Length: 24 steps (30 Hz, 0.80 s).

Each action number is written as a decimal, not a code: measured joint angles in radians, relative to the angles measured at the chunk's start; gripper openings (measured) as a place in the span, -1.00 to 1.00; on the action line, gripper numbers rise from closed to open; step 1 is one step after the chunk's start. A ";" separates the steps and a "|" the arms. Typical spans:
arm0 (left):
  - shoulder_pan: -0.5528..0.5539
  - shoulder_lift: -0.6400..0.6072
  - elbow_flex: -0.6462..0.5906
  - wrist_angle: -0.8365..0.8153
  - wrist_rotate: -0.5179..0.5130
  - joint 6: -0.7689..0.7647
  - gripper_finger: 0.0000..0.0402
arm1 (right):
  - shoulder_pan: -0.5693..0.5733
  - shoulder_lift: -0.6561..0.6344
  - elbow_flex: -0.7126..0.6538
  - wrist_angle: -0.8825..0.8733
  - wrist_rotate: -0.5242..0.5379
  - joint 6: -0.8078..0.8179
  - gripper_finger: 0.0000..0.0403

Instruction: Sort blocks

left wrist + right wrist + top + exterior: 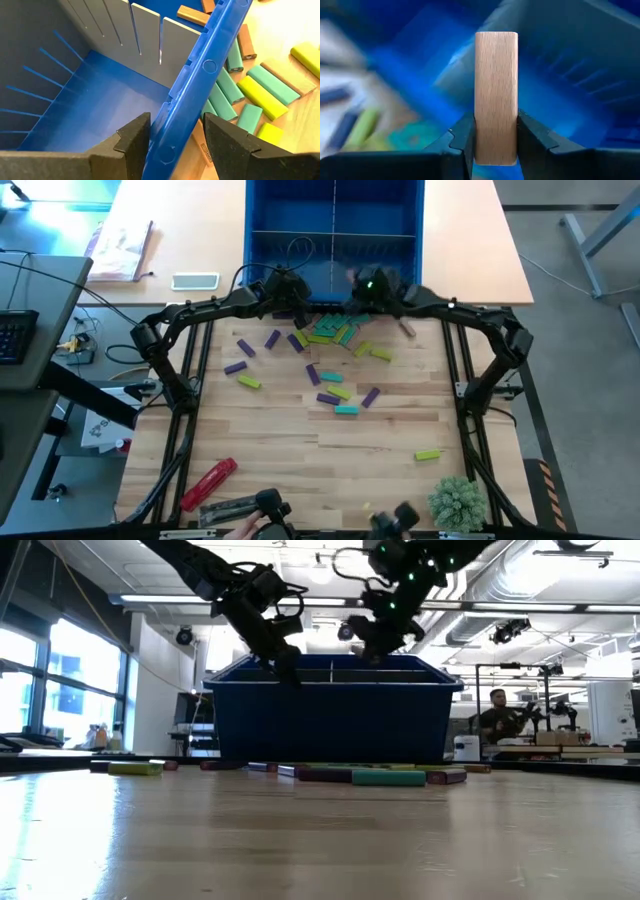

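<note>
Right wrist view: the right gripper (pixel 495 137) has its jaws closed on 1 tan wooden block (pixel 496 95), held upright between the 2 fingers, with the blue bin (pixel 580 65) blurred behind it. In the high view this gripper (pixel 362 290) sits at the bin's near wall (pixel 335 242), toward the right half.

Left wrist view: the left gripper (pixel 175 137) stands with jaws apart, 1 finger on each side of the bin's near rim (pixel 200 85); whether the pads touch the rim I cannot tell. No block is between the fingers. Inside the bin, grey slotted dividers (pixel 145 35) separate the compartments, and 2 tan blocks lie beyond them. Outside the wall, teal blocks (pixel 272 85) and lime blocks (pixel 262 97) lie on the table just beside the bin.

High view: the remaining blocks (pixel 335 370) are scattered over the wooden table (pixel 300 460) in purple, lime and teal, densest near the bin; 1 lime block (pixel 428 454) lies well apart toward the right front. A red cylindrical tool (pixel 208 483) rests at the left front, a green plant (pixel 458 502) at the right front.

No legible writing in any view.
</note>
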 joint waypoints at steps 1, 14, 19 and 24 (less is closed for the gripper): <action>0.000 0.000 0.000 0.000 0.000 0.000 -0.18 | -0.027 0.003 0.000 0.009 -0.014 0.007 -0.53; 0.000 0.000 0.000 -0.002 -0.001 0.000 -0.18 | -0.095 -0.089 0.000 -0.236 -0.032 0.076 0.50; 0.000 0.000 0.000 -0.003 -0.001 0.000 -0.18 | -0.010 -0.215 -0.023 -0.461 0.117 0.122 0.49; 0.000 0.000 0.000 -0.004 -0.001 0.000 -0.18 | 0.068 -0.398 -0.272 -0.431 0.105 0.252 0.49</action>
